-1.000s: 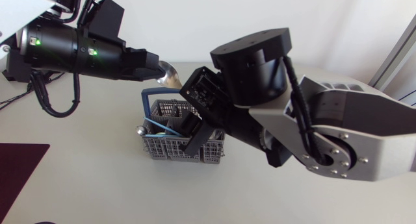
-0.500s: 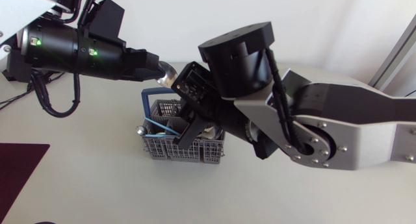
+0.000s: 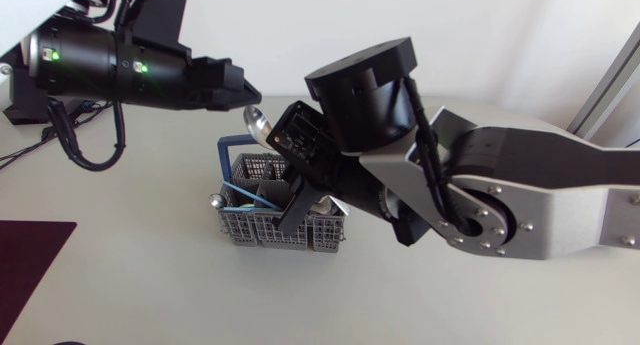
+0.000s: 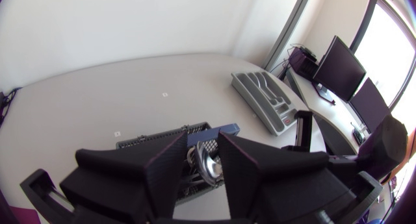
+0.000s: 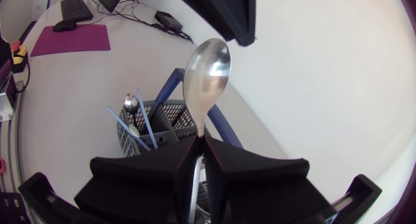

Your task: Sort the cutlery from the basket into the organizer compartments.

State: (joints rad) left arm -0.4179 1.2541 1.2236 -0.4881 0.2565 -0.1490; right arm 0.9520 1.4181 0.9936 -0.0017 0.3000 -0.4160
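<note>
A silver spoon (image 3: 259, 124) stands bowl-up over the grey wire basket (image 3: 272, 232). My right gripper (image 3: 293, 200) is shut on its handle, and the right wrist view shows the fingers (image 5: 166, 165) pressed on the handle below the spoon bowl (image 5: 208, 65). My left gripper (image 3: 243, 93) hangs open just above and left of the bowl, not touching it. In the left wrist view the spoon bowl (image 4: 212, 164) lies below the gap of the left gripper (image 4: 203, 141). The grey organizer (image 4: 265, 99) sits far off on the table.
The basket has a blue handle (image 3: 228, 145) and holds blue sticks (image 3: 243, 192) and a small round-ended piece (image 3: 213, 199). The right arm's bulky links (image 3: 480, 195) cover the table to the basket's right. A dark red mat (image 3: 30, 255) lies at the left edge.
My left gripper let go of the spoon bowl and barely moved. My right gripper closed on the spoon's handle above the basket.
</note>
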